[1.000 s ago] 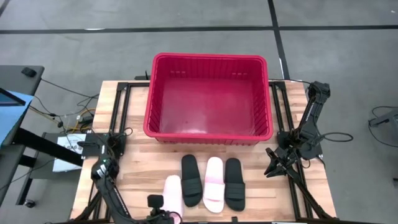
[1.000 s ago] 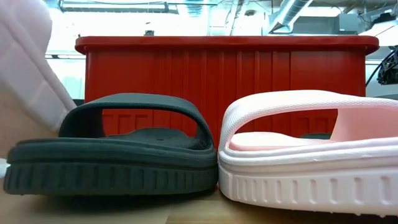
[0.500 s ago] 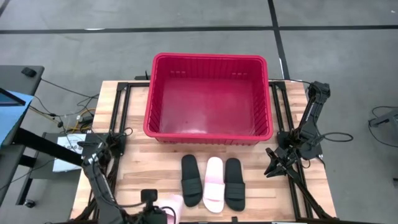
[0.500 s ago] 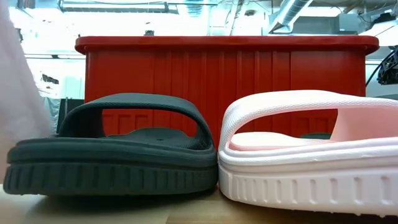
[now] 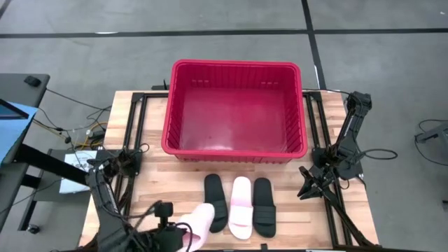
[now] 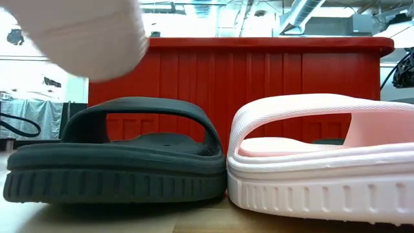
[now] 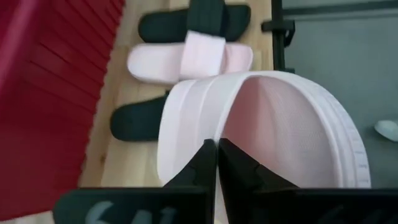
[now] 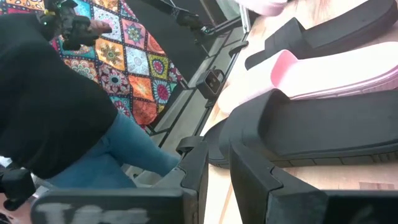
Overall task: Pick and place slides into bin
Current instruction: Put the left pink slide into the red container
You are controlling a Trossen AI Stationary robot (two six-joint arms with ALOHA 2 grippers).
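My left gripper (image 5: 180,229) (image 7: 216,155) is at the table's near edge, left of centre, shut on a pale pink slide (image 5: 201,220). That slide shows at the top left of the low view (image 6: 77,32). A black slide (image 5: 215,203), a pale pink slide (image 5: 241,206) and a second black slide (image 5: 263,205) lie side by side on their soles in front of the red bin (image 5: 234,150). My right gripper (image 5: 308,187) (image 8: 216,168) waits at the table's right side, open by a narrow gap and empty. My left gripper pinches a thin edge of the pale slide (image 7: 231,127) between its two fingers, where the ribbed outer band meets the pink inner face; whether this is the strap or the side wall I cannot tell. The slide is lifted clear of the table and tilted.
The red bin (image 6: 233,65) stands at the table's far middle, its near wall just behind the three slides. The black slide (image 6: 116,162) and the pale slide (image 6: 323,162) touch side to side. A person in a dark top and jeans (image 8: 62,99) stands off the table's near edge.
My left gripper has risen with the pale pink slide. The slide has come up off the table, lifted clear, and turned so its free end points toward the other slides.
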